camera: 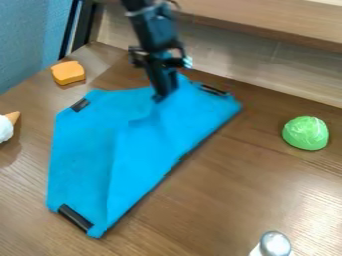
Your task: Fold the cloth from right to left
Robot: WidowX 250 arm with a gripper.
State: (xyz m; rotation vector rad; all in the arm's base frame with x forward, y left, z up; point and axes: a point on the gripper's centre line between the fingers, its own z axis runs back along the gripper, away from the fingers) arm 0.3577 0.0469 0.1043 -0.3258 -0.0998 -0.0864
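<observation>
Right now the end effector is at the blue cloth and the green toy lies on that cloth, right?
No, the camera view shows the green toy on the wooden table, right of the blue cloth; the end effector is at the cloth.

Robot arm point(155, 30), black, with matching gripper point(160, 95).
Body slender and jointed, black with slate-blue tints along the lit surfaces; upper portion dark and rounded at the joint, followed by a longer, boxy section with uneven, stepped edges; one thin, dark cable point(175, 4), curved in a small loop beside the upper section; one wider crosspiece point(158, 59), black, with blocky projections to both sides, giving a broken outline; one small, pale whitish-aqua patch point(188, 62) at one end of the crosspiece; lowermost part black, narrow and elongated, tapering to a blunt tip.
</observation>
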